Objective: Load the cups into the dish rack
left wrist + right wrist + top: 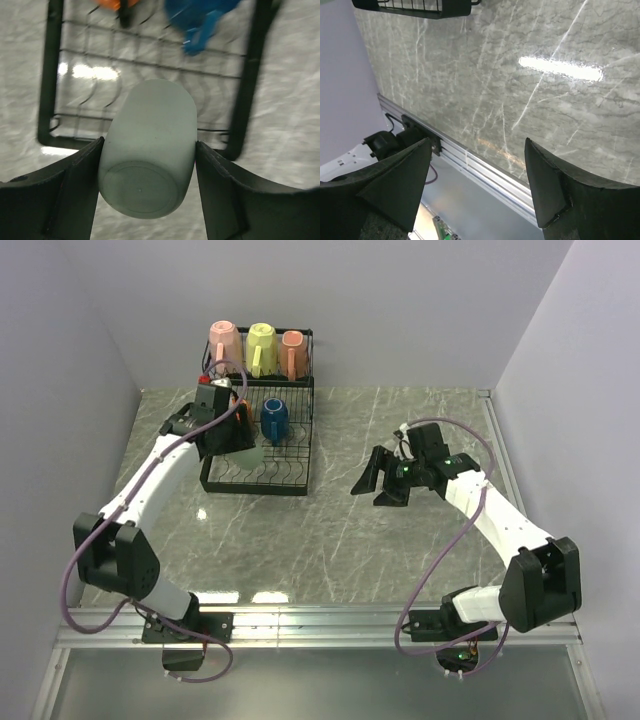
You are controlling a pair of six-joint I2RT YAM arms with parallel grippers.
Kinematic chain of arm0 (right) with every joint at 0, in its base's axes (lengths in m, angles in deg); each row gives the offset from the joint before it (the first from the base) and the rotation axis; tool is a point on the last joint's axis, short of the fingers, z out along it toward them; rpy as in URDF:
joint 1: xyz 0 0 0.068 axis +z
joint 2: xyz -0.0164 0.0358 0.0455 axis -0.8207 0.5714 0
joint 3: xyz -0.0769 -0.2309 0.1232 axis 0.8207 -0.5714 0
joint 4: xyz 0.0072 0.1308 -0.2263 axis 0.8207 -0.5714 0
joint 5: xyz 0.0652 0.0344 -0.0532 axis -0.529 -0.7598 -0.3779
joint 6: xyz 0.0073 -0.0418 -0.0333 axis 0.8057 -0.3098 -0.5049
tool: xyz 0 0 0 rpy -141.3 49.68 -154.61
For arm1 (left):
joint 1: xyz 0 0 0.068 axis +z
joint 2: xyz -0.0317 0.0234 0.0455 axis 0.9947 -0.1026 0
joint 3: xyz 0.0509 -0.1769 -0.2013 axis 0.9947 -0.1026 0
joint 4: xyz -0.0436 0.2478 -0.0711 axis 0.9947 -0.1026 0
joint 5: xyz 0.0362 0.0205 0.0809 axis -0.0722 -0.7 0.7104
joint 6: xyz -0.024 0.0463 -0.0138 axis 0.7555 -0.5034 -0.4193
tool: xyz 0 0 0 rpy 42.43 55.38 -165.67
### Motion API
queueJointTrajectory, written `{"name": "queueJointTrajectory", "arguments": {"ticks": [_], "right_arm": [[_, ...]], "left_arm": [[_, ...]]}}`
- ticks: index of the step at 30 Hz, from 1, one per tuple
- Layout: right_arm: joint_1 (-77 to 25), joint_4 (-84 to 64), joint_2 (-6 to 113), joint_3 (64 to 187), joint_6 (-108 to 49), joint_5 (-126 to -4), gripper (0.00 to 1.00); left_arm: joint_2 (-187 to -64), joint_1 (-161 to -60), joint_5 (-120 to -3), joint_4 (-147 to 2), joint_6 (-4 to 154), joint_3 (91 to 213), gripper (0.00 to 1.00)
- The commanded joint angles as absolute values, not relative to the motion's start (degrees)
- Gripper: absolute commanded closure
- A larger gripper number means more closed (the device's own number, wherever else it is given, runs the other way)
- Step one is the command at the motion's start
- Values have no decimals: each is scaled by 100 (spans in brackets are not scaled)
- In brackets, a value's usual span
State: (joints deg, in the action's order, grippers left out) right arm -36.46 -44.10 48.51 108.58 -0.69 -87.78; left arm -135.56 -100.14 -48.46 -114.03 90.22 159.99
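Two arms reach out from the near edge of the marble table [400, 540]. Nearer of the two, the right gripper [378, 485] hangs over bare tabletop well to the right of the dish rack [255, 488]. Its jaws are spread wide and there is nothing between them.

Further in, the left gripper [235, 440] is at the near left part of the rack's lower tray [300, 455]. Its fingers [80, 180] press on either side of the handleless pale green cup [150, 150], parted just the width of the cup. The cup's flat base faces the wrist camera and its body points away over the tray's near wires. Whether it touches those wires is hard to tell, since the wrist view is blurred.

Beyond it in the lower tray the blue cup [274, 418] sits toward the back, and a patch of orange [112, 4] beside it, partly hidden by the gripper, looks like the orange cup.

Farthest back, the upper basket [309, 352] holds three cups upside down in a row: a pink cup [225, 343], the pale yellow cup [262, 345] and a dull orange cup [293, 350].
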Motion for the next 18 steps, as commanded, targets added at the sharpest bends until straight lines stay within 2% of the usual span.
{"name": "queueJointTrajectory", "arguments": {"ticks": [1, 13, 18], "right_arm": [[-3679, -4489, 4960, 11026, -321, -8718, 19], [-3679, -4752, 5286, 11193, -611, -8640, 20], [-3679, -4849, 5373, 11263, -673, -8569, 20]], "left_arm": [[-13617, -10011, -4131, -11565, 8607, 15921, 100], [-14452, -10011, -3454, -11398, 8352, 15937, 100], [-14760, -10011, -3603, -11170, 8255, 15928, 99]]}}
